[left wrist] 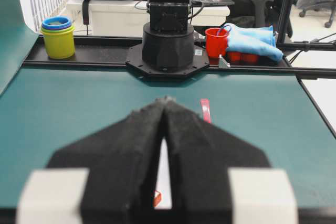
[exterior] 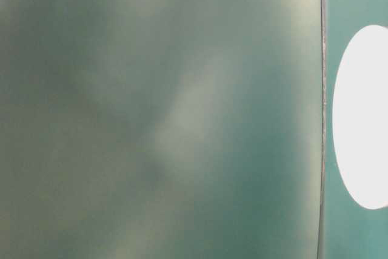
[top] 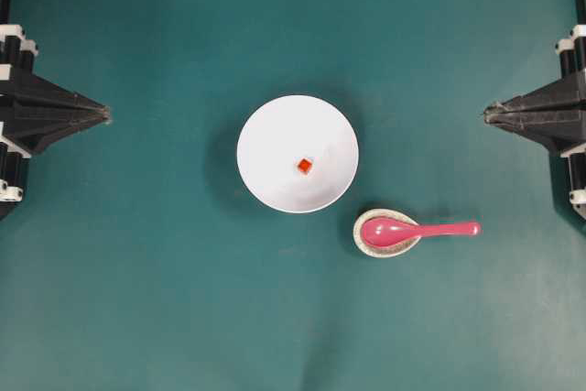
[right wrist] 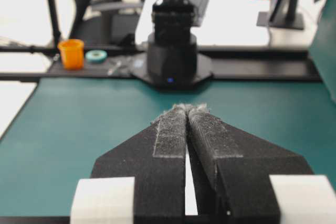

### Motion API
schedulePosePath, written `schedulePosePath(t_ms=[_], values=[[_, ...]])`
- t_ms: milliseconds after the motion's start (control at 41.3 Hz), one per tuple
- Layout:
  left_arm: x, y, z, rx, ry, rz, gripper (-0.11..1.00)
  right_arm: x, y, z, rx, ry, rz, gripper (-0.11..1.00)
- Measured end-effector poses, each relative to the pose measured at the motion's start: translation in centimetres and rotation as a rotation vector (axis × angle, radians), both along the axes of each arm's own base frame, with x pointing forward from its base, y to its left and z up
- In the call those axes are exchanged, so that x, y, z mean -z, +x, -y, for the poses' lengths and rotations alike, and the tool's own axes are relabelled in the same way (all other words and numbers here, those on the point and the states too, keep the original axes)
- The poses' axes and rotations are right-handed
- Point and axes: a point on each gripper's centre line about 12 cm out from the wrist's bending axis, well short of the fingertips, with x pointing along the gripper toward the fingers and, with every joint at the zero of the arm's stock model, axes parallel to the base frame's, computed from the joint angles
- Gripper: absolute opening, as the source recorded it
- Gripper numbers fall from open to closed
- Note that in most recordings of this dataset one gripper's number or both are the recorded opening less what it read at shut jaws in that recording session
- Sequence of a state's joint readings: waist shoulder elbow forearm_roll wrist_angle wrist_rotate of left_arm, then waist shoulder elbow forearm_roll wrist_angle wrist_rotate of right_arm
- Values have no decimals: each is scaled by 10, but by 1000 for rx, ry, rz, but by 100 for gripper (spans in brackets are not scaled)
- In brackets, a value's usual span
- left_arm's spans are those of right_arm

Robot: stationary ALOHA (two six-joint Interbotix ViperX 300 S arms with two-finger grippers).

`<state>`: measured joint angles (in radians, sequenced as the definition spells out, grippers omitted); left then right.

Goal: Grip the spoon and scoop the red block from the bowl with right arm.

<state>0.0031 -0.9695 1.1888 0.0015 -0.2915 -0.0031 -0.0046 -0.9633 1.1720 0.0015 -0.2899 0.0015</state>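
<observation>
— What sits at the far left of the overhead view?

— The left pincer point(top: 103, 114), tips pressed together, holding nothing, well apart from the dishes on the green surface point(top: 137, 299).

— And toward the middle?

— The bowl point(top: 298, 154), round and white, with the red block point(top: 305, 166) lying inside it, just right of its centre.

— Where is the spoon?

— The spoon point(top: 417, 230) lies below and to the right of the bowl, its scoop resting in a small speckled dish point(top: 368, 246), its handle pointing right.

— And at the right edge?

— The right pincer point(top: 490, 114), also closed on nothing, well clear of the spoon.
</observation>
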Motion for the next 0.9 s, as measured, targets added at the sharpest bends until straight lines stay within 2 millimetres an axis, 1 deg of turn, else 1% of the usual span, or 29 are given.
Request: schedulePosePath(t_ms=[97,242,387,774,871,895], values=[[-6,3,1,4,12,-34,0,3,1,0,-1,-3,-20,0],[-1,4,1,4,5,-107,0,6,2,0,-1,-7,-60,0],[4,3,1,4,-2,-158,0,3,3,0,-1,-6,-58,0],[14,2,1,4,0,-236,0,2,3,0,-2,2,-61,0],[15,2,1,6,-1,-250,0,1,3,0,-2,2,-72,1],[16,2,1,4,0,-253,0,2,4,0,-2,2,-80,3]])
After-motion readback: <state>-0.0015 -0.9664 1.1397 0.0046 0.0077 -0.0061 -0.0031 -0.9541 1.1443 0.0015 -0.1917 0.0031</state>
